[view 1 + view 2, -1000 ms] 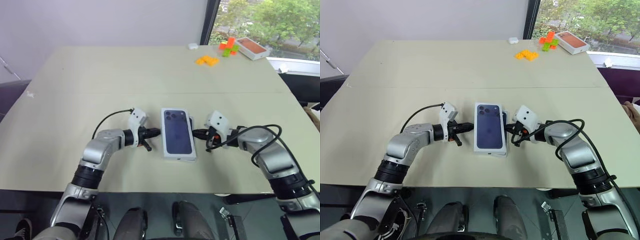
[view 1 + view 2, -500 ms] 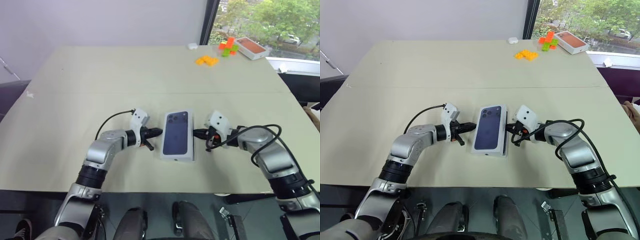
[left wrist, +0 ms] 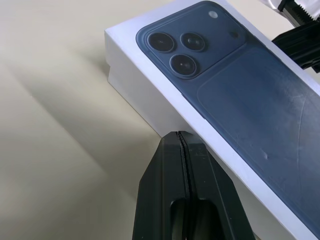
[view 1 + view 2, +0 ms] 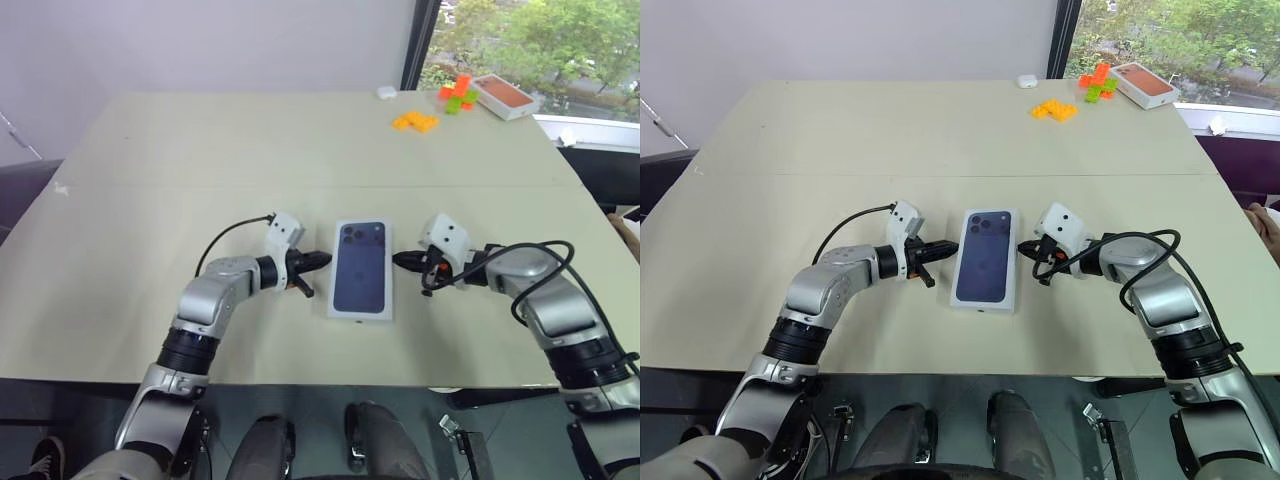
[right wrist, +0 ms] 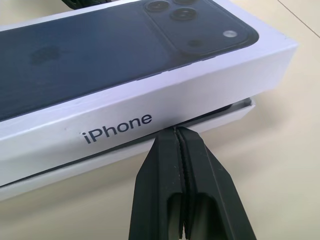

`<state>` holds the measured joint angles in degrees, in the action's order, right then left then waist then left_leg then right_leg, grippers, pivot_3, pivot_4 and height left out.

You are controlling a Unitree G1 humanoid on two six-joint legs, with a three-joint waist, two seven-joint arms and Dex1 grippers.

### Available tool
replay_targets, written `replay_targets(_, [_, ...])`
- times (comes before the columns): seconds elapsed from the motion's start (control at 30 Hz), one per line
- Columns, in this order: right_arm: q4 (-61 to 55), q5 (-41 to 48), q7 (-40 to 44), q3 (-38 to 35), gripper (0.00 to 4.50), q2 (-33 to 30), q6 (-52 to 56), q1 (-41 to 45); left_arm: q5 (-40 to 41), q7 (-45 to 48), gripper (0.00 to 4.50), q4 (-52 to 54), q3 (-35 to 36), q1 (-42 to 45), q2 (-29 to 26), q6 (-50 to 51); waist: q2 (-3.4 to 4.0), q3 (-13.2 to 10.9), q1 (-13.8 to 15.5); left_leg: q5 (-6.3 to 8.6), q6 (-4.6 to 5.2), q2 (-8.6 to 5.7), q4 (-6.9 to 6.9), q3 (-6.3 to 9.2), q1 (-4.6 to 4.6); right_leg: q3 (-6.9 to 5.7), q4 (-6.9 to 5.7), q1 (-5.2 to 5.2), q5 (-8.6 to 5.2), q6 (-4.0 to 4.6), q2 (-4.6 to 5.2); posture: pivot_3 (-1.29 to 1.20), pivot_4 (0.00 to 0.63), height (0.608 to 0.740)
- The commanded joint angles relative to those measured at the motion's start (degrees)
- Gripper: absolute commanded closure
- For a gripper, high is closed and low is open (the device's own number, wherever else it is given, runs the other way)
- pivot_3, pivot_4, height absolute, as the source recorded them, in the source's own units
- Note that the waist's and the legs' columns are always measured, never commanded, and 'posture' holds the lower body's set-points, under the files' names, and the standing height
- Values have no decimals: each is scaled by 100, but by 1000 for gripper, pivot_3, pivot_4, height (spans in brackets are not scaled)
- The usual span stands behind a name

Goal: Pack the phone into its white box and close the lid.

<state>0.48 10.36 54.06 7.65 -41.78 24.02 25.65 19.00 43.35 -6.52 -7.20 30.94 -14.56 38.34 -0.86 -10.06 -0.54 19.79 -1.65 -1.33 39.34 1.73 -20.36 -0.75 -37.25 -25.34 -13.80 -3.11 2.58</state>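
Two pincers, both pressed fully shut with nothing between the fingers, flank the boxed phone in the lower middle of the head view. The left gripper (image 4: 318, 261) has its closed tips right at the lid's (image 4: 361, 269) left long wall, seemingly touching; the right gripper (image 4: 400, 261) points at the opposite wall, tips just beside it with a sliver of table showing between in the head view.

In the right wrist view the lid is not seated: the box (image 5: 220, 116) juts out under it as a thin white ledge with a dark gap above, and the lid looks skewed over it. The phone itself is hidden, presumably inside.

The step in hand looks like squaring and closing the lid. To do it well, I judge the closed tips should work as pushers: steady one long wall while nudging the other until the lid's edges line up with the base all round, then press down evenly from above. Pushing hard from one side alone risks sliding the whole package across the table (image 4: 200, 150).

The lid lies flat, picture up, long axis running nearly top to bottom in the head view, leaning slightly clockwise; the printed camera cluster sits at the far end, toward the frame's top
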Motion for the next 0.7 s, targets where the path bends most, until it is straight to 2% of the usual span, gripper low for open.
replay_targets(0.03, [-2, 11, 41, -206, 4443, -74, -163, 127, 107, -7, 4500, 236, 55, 85, 51, -70, 0, 0, 0, 0, 0, 0, 0, 0, 0, 0, 0, 0, 0, 0, 0, 0, 150, 740])
replay_targets(0.47, [307, -240, -229, -116, 4443, 173, -438, 408, 0, -11, 4500, 175, 3, 113, 4, -210, 0, 0, -1, -1, -1, 0, 4, -1, -1, 0, -2, 0, 1, -1, 0, 0, 150, 740])
replay_targets(0.7, [334, -111, -453, -345, 4443, 407, -379, 609, 118, -77, 4500, 67, 410, 338, -204, -349, 0, 0, -12, -4, -7, 1, 5, 0, 2, 1, -12, -2, 3, 2, -1, 0, 150, 740])
